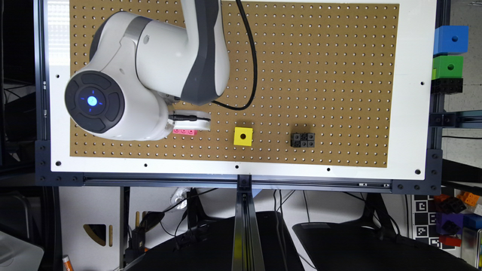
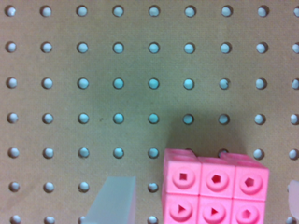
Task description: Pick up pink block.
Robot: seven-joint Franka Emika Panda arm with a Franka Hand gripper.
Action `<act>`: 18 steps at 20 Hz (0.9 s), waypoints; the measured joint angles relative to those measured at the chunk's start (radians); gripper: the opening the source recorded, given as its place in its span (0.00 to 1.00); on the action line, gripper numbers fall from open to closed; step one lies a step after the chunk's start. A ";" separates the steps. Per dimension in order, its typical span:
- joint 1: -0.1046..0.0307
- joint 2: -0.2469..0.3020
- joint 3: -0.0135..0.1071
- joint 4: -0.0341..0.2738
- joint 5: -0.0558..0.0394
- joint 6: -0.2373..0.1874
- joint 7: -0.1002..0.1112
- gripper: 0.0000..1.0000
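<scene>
Fingers (image 2: 114, 201) of the gripper (image 2: 201, 205) stand wide apart, one translucent pad on each side of the pink block (image 2: 215, 189). One pad appears as a pale wedge with a clear gap of pegboard (image 2: 93, 93) between it and the block's near side. The other pad is a faint sliver at the frame edge, also apart from the block. Neither pad touches the block.

Between the fingers, the pink block rests flat on the pegboard, closer to the sliver pad than to the wedge pad. Its top face shows a grid of round sockets, three across and two rows visible.

In the exterior view, the gripper (image 1: 190, 120) shows as a white part directly above the pink block (image 1: 184, 132), of which a narrow strip is visible under the white part. Beyond the fingers toward the exterior view's right, a yellow cube (image 1: 243, 136) with one hole sits well apart from the block. A black brick (image 1: 302, 140) lies farther the same way. All three rest on the pegboard (image 1: 320, 75).
</scene>
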 joint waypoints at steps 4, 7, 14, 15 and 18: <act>0.000 0.017 0.008 0.002 0.0000 0.004 0.001 1.00; 0.000 0.042 0.009 0.008 0.0000 0.018 0.001 1.00; 0.000 0.088 0.009 0.018 0.0000 0.048 0.001 1.00; 0.000 0.100 0.009 0.019 0.0000 0.060 0.001 1.00; 0.000 0.112 0.009 0.024 0.0000 0.073 0.001 1.00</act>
